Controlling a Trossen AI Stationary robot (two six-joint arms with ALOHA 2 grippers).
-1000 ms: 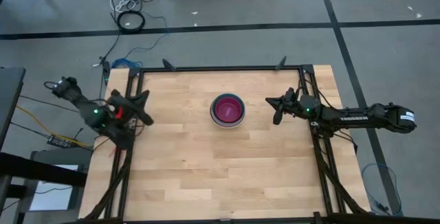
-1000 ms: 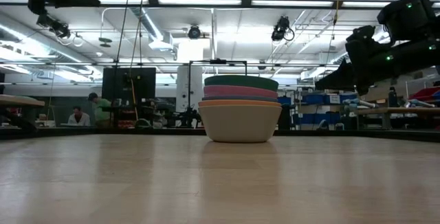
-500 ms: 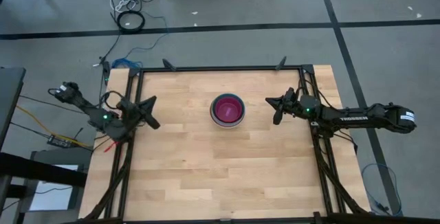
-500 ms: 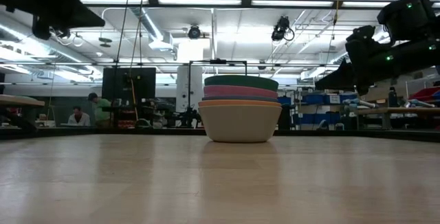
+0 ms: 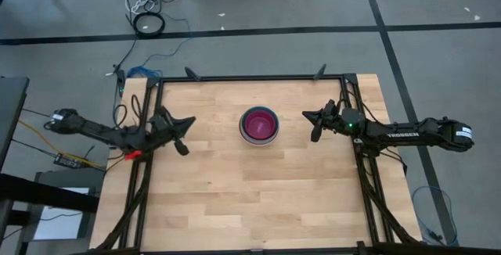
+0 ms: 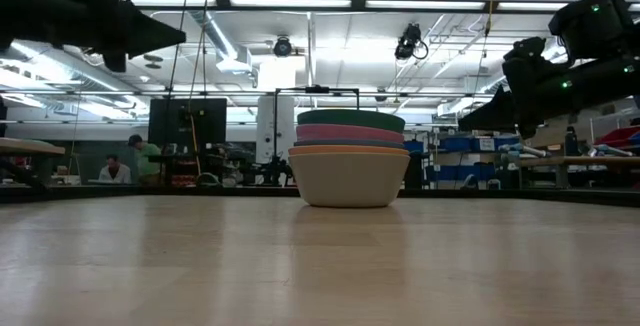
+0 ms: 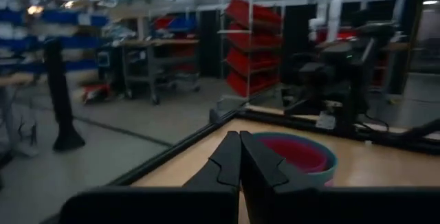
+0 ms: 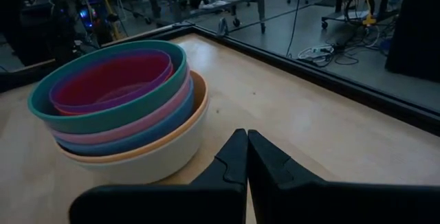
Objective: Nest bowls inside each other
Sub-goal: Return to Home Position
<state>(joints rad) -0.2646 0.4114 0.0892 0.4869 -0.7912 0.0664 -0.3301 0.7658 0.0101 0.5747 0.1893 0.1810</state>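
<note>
Bowls (image 5: 259,124) sit nested in one stack mid-tabletop (image 5: 235,192); left claw (image 7: 239,136) and right claw (image 8: 247,135), both closed and empty, flank it. Nesting appears complete.

Inner bowls (image 8: 113,80) — nested inside cream bowl.

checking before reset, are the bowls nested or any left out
Nested: one upright stack of bowls, none loose in the high view.
</note>
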